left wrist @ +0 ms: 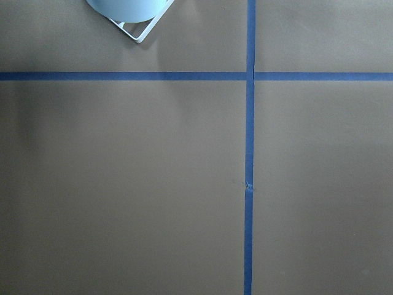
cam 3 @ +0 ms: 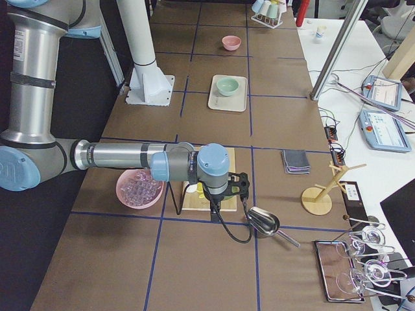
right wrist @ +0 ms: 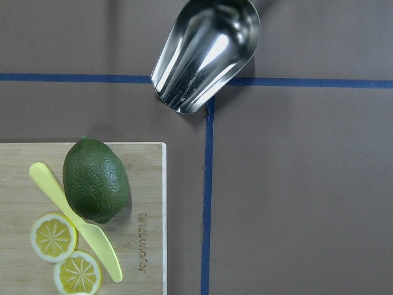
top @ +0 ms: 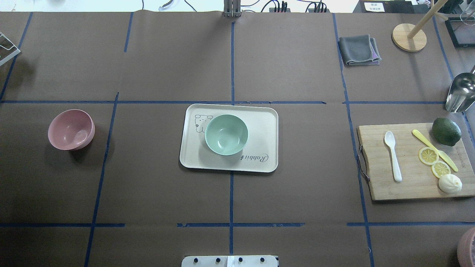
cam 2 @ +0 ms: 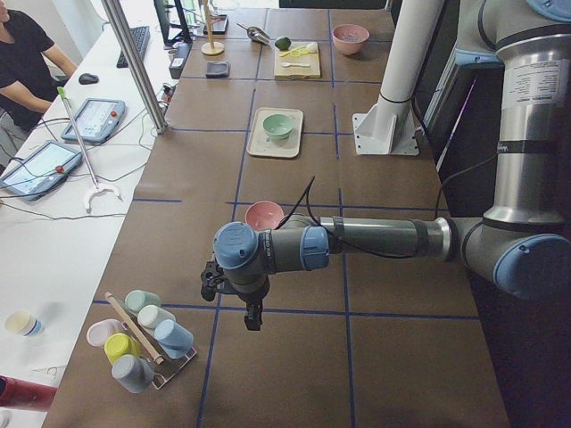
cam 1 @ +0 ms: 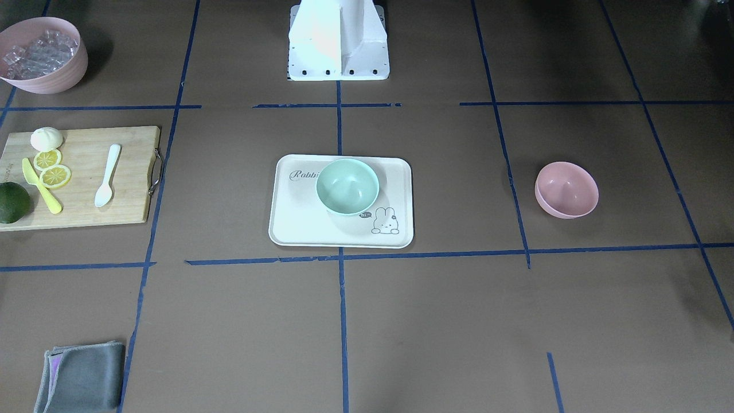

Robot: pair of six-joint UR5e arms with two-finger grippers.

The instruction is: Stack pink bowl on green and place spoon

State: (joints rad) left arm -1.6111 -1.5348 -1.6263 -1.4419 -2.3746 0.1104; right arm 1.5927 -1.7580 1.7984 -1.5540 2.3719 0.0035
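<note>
The pink bowl (top: 71,129) stands empty on the table's left side, on the right in the front view (cam 1: 566,190). The green bowl (top: 226,134) stands empty on the cream rabbit tray (top: 261,122) at the centre. The white spoon (top: 392,150) lies on the wooden cutting board (top: 382,187) at the right. My left gripper (cam 2: 253,318) shows only in the exterior left view, hanging over the table beyond the pink bowl, near a cup rack. My right gripper (cam 3: 217,206) shows only in the exterior right view, over the board's outer edge. Both are open.
On the board lie an avocado (top: 446,131), lemon slices (top: 428,155), a yellow knife (top: 434,150) and a bun (top: 450,183). A metal scoop (top: 460,92), a grey cloth (top: 358,50), a wooden stand (top: 409,37) and a bowl of ice (cam 1: 43,54) are nearby. A cup rack (cam 2: 143,339) stands at the left end.
</note>
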